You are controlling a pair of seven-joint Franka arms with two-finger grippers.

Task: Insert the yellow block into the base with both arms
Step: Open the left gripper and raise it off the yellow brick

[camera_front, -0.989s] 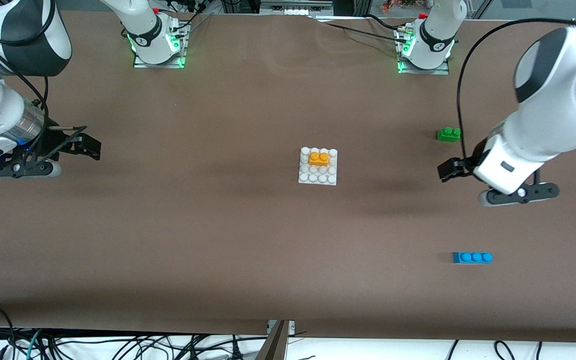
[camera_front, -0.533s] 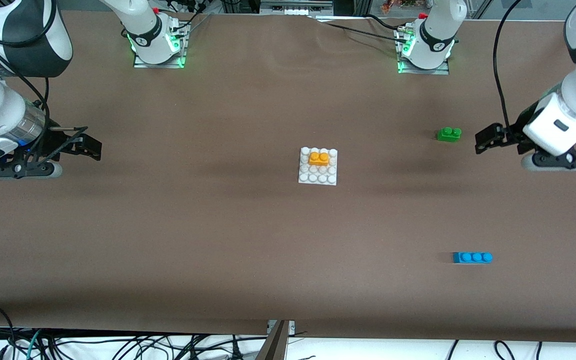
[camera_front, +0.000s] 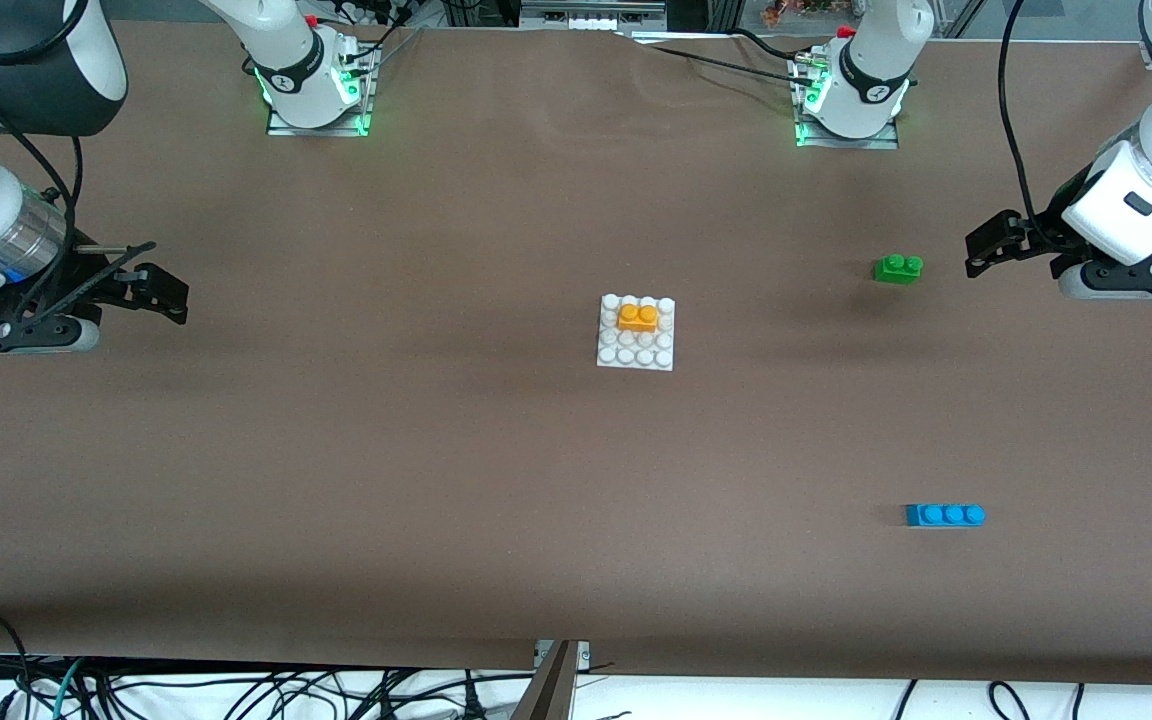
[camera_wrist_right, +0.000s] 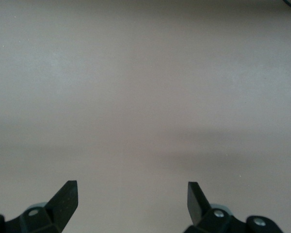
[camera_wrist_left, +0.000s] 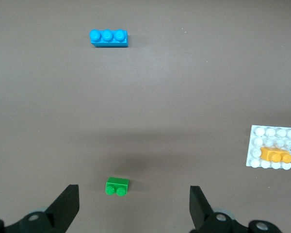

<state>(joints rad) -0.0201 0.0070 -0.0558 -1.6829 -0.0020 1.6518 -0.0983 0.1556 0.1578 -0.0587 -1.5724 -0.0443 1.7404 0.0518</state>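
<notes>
My jaws stand wide apart on both sides, holding and touching nothing. My left gripper [camera_front: 1011, 245] hangs over the brown table [camera_front: 436, 450] near the edge at the left arm's end, with the green two-stud brick [camera_front: 898, 268] close by it toward the middle. My right gripper [camera_front: 151, 290] hangs over bare cloth near the edge at the right arm's end.

The yellow block [camera_front: 638, 317] sits on the white studded base [camera_front: 636, 355] at the middle of the table, on the half of the plate farther from the front camera, well apart from both grippers. It looks level and pressed down onto the studs, so I judge the insertion done; that would explain why both arms are drawn out to the table's ends with empty fingers.

The blue three-stud brick [camera_front: 945, 515] lies nearer the front edge, toward the left arm's end, apparently untouched.
</notes>
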